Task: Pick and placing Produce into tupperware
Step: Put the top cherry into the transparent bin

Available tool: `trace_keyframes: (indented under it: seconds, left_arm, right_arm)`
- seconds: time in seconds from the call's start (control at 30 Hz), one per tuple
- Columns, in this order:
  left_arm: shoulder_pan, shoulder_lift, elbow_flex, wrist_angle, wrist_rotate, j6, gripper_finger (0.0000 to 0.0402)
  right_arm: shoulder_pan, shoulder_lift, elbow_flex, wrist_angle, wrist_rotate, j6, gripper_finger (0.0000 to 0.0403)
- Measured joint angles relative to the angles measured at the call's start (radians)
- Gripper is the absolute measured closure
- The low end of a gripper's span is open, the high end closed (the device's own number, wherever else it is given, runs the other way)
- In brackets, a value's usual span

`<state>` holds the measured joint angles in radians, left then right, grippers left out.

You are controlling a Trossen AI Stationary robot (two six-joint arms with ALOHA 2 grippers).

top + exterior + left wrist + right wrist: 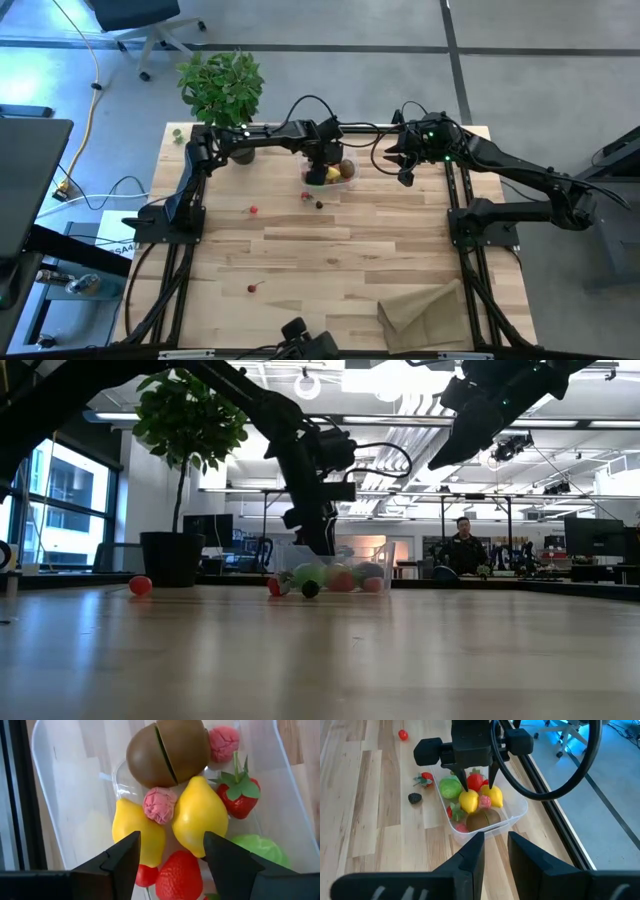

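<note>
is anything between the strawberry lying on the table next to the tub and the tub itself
Nothing visible lies between the strawberry and the tupperware; only bare table separates it from the tub's near wall. A dark berry sits beside it, off that line. The left gripper hangs open over the fruit inside, so it occupies the space above the tub.

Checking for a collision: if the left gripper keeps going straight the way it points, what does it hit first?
Probably the fruit: the left gripper, open, points down into the tupperware, with a pink berry between two lemons nearest ahead. Exact depth is unclear.

Clear plastic tupperware (512,815), seemingly glossy lemons (199,815)
</note>
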<state>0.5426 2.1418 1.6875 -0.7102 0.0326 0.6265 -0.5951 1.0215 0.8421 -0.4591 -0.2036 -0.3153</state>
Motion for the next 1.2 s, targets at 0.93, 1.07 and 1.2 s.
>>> trace_keyframes:
  seconds: [0.93, 1.07, 1.2]
  left_arm:
    - [-0.181, -0.033, 0.573, -0.789, 0.108, -0.011, 0.0193]
    - [-0.259, -0.047, 0.561, -0.862, 0.092, -0.05, 0.0193]
    - [-0.319, -0.082, 0.506, -0.86, 0.06, -0.082, 0.0193]
  right_arm:
    - [0.0, 0.0, 0.0, 0.0, -0.002, 0.0, 0.0327]
    - [0.0, 0.0, 0.0, 0.0, -0.002, 0.0, 0.0327]
    - [0.0, 0.0, 0.0, 0.0, -0.001, 0.0, 0.0327]
